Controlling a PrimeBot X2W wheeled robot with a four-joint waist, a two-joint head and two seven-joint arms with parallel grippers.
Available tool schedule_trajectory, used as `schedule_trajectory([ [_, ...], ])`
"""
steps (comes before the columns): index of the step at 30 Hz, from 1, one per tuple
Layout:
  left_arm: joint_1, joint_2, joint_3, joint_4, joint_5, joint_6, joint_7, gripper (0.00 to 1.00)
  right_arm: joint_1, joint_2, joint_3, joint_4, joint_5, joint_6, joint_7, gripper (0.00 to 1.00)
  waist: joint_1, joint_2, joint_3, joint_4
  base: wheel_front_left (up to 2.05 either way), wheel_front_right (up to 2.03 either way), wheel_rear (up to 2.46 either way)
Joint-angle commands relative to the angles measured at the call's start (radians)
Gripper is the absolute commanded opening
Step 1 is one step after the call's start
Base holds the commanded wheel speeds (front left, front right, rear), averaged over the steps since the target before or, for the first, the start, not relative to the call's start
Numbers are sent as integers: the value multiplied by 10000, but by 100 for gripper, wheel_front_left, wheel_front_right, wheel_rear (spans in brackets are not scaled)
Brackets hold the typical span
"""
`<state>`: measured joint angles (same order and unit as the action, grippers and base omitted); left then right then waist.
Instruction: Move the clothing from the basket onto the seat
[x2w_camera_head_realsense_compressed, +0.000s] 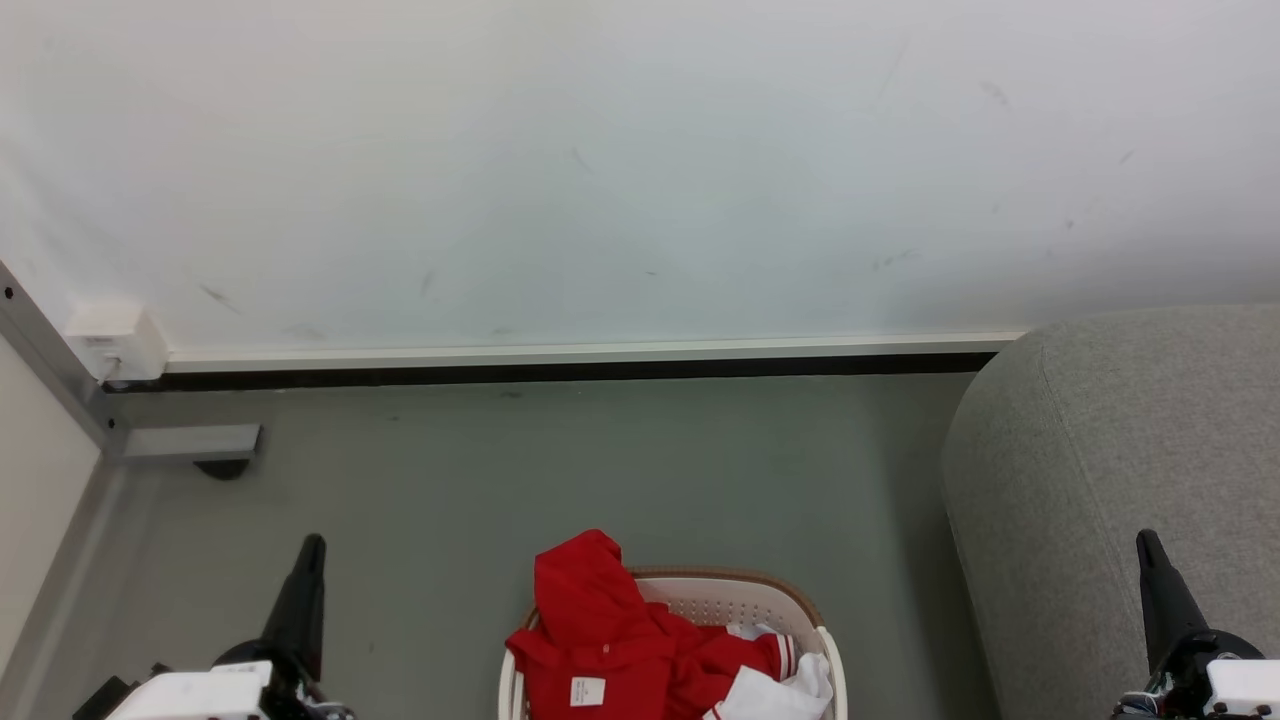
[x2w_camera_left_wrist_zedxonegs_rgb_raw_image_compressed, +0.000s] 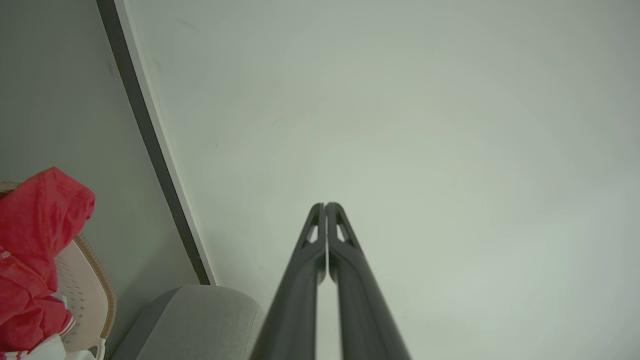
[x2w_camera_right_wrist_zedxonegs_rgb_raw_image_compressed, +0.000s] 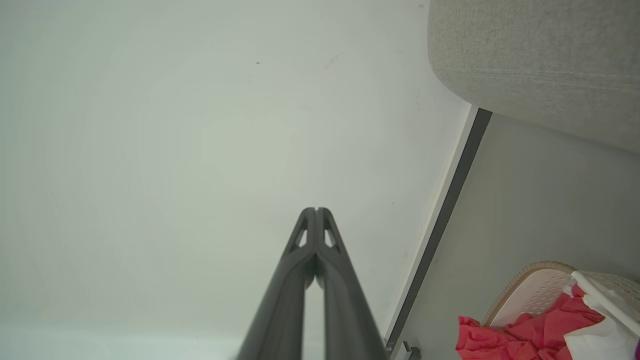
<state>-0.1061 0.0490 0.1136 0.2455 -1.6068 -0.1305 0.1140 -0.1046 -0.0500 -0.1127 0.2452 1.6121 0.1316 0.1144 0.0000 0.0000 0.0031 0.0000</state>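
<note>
L hand (x2w_camera_head_realsense_compressed: 314, 542) clear of crumpled red clothing (x2w_camera_head_realsense_compressed: 600, 640)

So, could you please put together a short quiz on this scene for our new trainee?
1. True or false: the left gripper and the right gripper are both shut and hold nothing.
2. Where is the red clothing? A) spread on the grey sofa; B) in the laundry basket, partly over its rim; C) held in the left gripper.
3. Fill in: in the head view, the grey sofa stands to the ____ of the laundry basket.
Key: 1 true; 2 B; 3 right.
</note>
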Motion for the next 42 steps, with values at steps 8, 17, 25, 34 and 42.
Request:
schedule_trajectory([
  [8,-98,36,9,-40,-121,-23,12,0,-138,-4,-41,-37,-27,-31,1,0,0,0,0,0,0,0,0],
  [17,-98,37,9,-40,-121,-23,12,0,-138,-4,-41,-37,-25,-32,1,0,0,0,0,0,0,0,0],
  [25,-98,37,9,-40,-121,-24,12,0,-138,-4,-41,-37,-25,-32,1,0,0,0,0,0,0,0,0],
  [34,-98,37,9,-40,-121,-24,12,0,-138,-4,-41,-37,-25,-32,1,0,0,0,0,0,0,0,0],
  [42,-98,37,9,-40,-121,-24,12,0,-138,-4,-41,-38,-25,-32,1,0,0,0,0,0,0,0,0],
])
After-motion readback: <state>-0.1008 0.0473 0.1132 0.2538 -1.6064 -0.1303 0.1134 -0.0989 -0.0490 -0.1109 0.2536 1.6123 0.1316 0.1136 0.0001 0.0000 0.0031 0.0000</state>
